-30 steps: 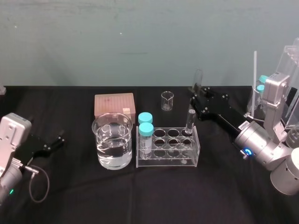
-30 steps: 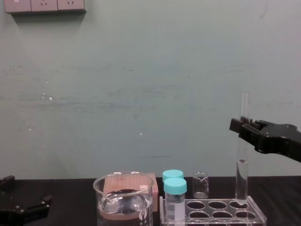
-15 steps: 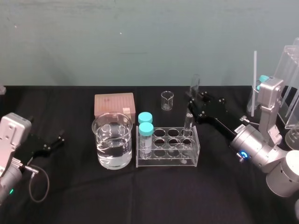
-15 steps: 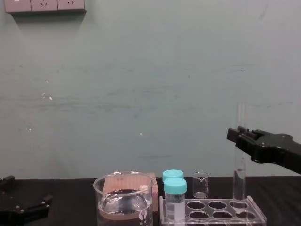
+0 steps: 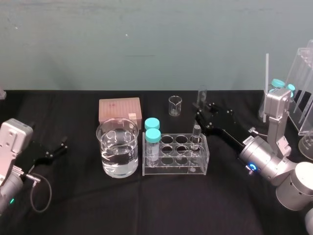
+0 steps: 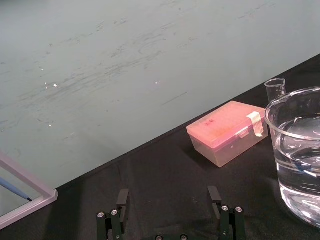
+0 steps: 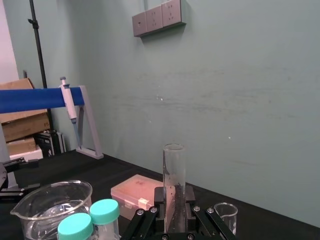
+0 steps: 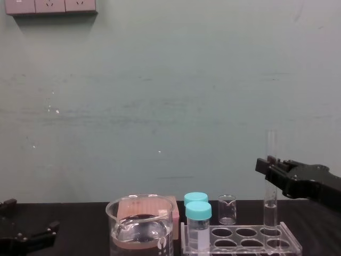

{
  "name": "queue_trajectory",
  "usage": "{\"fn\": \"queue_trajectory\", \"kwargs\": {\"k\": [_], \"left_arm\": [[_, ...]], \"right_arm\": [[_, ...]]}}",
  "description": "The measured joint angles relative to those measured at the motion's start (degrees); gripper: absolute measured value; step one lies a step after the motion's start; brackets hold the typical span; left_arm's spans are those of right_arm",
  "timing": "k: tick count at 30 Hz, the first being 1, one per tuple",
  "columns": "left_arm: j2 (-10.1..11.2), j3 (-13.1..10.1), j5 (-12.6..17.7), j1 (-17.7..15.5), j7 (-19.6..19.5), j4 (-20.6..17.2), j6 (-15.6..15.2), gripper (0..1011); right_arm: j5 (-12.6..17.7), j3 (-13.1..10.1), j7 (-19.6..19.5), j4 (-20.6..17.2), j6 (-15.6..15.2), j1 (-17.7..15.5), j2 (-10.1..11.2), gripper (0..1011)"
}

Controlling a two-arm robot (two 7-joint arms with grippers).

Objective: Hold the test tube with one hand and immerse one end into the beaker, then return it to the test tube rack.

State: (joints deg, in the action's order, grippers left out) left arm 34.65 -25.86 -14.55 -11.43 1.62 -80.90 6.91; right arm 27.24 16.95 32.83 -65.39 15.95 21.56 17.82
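Right pincer (image 8: 269, 169) grips slim clear test tube (image 8: 271, 143).

Head overhead, chest low side-on; both share test tube rack (image 5: 173, 168).

Silver-grey right arm (image 5: 286, 186) and left arm (image 5: 6, 183), fat round joints. Black left gripper (image 5: 62, 148) and right gripper (image 5: 199, 115), silver screws (image 6: 223, 208) on finger links. Right: blue ring light (image 5: 253, 168), white label (image 5: 248, 141). Left: green light (image 5: 11, 200), grey cable loop (image 5: 41, 192), boxy silver wrist block (image 5: 14, 137).
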Motion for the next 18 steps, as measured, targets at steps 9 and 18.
{"fn": "queue_trajectory", "kwargs": {"k": [9, 18], "left_arm": [[0.0, 0.0, 0.0, 0.0, 0.0, 0.0, 0.0, 1000], [0.0, 0.0, 0.0, 0.0, 0.0, 0.0, 0.0, 1000]], "right_arm": [[-0.59, 0.0, 0.33, 2.67, 0.85, 0.71, -0.64, 225], [-0.88, -0.07, 0.59, 3.71, 0.97, 0.92, -0.96, 225]]}}
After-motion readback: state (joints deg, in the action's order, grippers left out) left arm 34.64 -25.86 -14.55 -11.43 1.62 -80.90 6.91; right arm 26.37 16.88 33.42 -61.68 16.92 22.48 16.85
